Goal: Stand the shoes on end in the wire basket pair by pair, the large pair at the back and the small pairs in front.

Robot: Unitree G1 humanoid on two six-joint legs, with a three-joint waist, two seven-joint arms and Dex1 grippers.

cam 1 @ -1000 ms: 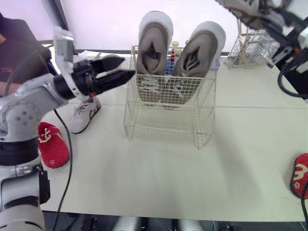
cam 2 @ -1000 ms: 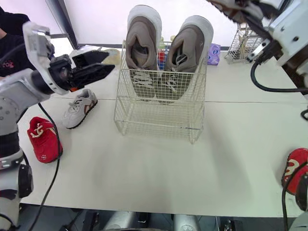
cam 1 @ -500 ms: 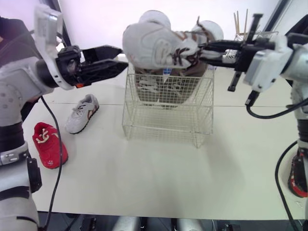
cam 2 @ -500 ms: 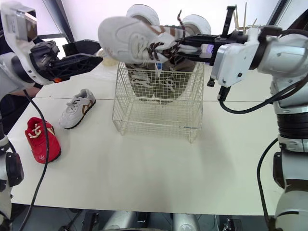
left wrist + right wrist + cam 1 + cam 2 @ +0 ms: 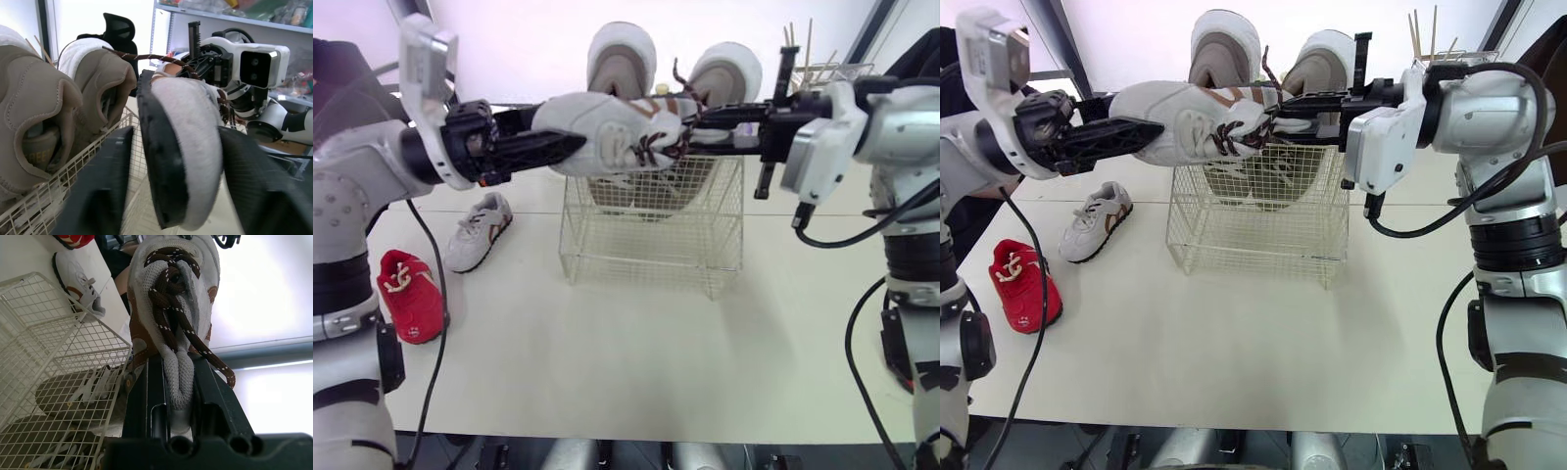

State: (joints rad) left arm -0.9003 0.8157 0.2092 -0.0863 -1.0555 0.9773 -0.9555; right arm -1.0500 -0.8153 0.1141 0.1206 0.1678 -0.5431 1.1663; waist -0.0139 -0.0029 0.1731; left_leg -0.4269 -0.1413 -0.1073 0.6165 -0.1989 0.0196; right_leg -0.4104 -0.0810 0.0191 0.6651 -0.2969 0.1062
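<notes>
Note the held shoe [image 5: 607,137]: white, with brown side panels, a black sole, and dark brown laces flecked white. The right gripper [image 5: 178,364] clamped on it is plain black. The large pair [image 5: 622,64] is taupe with white soles and pale laces. The basket [image 5: 651,245] is cream-white wire in a square grid. On the table [image 5: 636,362], plain off-white, you have a small shoe [image 5: 481,230], white with brown trim, and a red shoe [image 5: 409,294] with cream laces.

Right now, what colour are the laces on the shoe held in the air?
Dark brown laces with pale flecks, on the white shoe; clearest in the right wrist view.
</notes>
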